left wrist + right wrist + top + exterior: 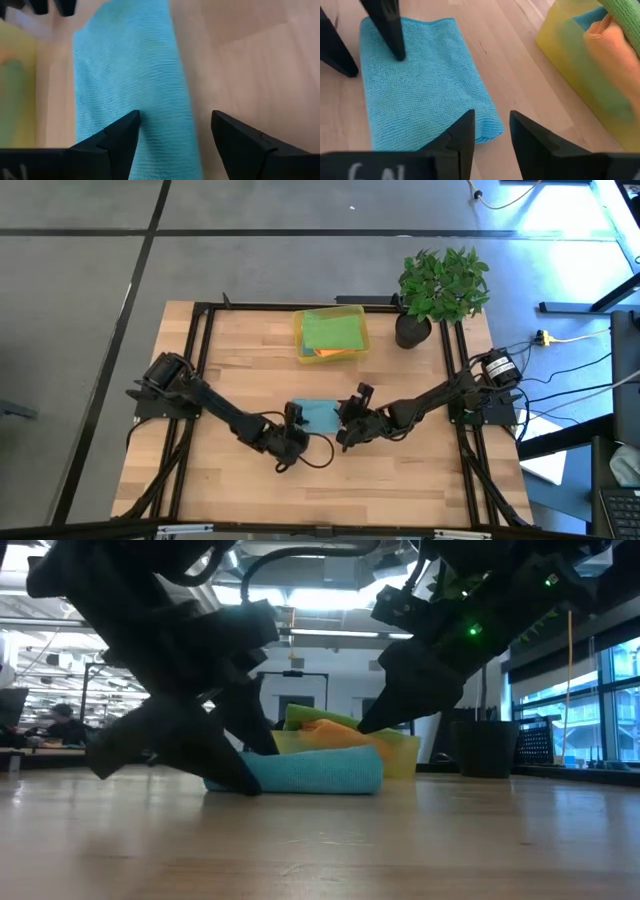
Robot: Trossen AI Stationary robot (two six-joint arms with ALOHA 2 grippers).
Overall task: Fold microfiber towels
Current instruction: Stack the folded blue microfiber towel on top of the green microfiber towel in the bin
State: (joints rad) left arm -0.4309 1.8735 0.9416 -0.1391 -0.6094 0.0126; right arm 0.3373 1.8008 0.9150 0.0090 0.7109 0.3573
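Observation:
A teal-blue microfiber towel [320, 416] lies folded into a broad rectangle at the table's middle; it also shows in the low view [310, 770]. My left gripper [175, 120] is open at the towel's left end, one finger over the cloth and the other over bare wood. My right gripper [492, 125] is open by a narrow gap and empty, raised over the towel's right end [485, 120]. Green [332, 330] and orange [605, 45] towels lie in the yellow bin [300, 330]. My left gripper has one fingertip [397, 55] down on the top face of the teal towel [420, 75] near its left end, coming from above at a slant. The other finger [337, 55] stands off the cloth. The towel lies flat on the table. Nothing is pinched.
The translucent yellow bin [555, 40] stands at the table's far middle, behind the towel. A potted plant [440, 285] stands at the far right corner. Bare wood lies toward the near edge [320, 490]. A person sits in the room far behind [65, 725].

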